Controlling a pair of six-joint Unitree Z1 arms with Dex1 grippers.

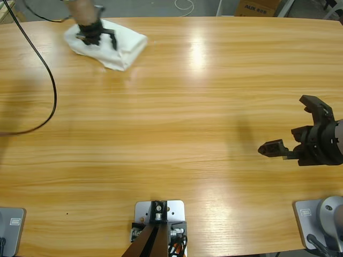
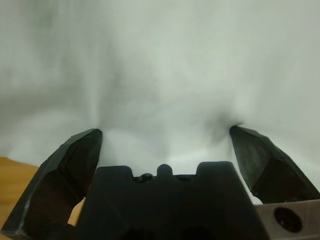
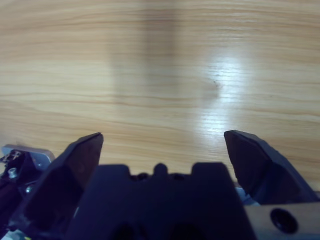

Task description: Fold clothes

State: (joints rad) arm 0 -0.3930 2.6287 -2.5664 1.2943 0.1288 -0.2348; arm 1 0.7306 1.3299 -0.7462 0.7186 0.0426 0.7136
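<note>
High view: folded white T-shirt (image 1: 107, 44) at the table's (image 1: 171, 134) far left corner, left gripper (image 1: 96, 35) pressed onto it; right gripper (image 1: 292, 126) spread wide, empty, near the right edge. Left wrist view: jaws apart, tips on cloth (image 2: 160, 65). Right wrist view: jaws gaping above bare wood (image 3: 160, 65).

Right gripper (image 3: 162, 142), fingers (image 3: 252, 157) spread, above bare table (image 3: 160, 60).

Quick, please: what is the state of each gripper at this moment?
Left gripper: open, jaws spread on the folded white T-shirt, gripping nothing.
Right gripper: open, empty, over the bare table.
</note>
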